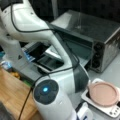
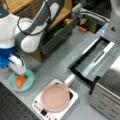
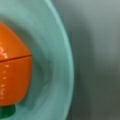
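1. Looking at your scene: grey tabletop carries a silver toaster oven with its glass door dropped open flat, and a white square scale-like base topped by a round pink plate.
2. Your wooden shelf unit sits at a front view's top, with clutter in a dark bin below it.
3. Edges: the open oven door juts toward the pink plate, so room is tight there; bare grey surface lies between the shelf and the door.
4. Your white gripper hangs low over the round teal plastic plate at a front view's left bottom, near the table edge.
5. Orange toy carrot with green stem lies on that teal plate, directly under the fingers, touching or nearly so.
6. Wrist view shows the carrot well inside the teal rim.
7. Claw opening: you cannot tell; grasp unclear.
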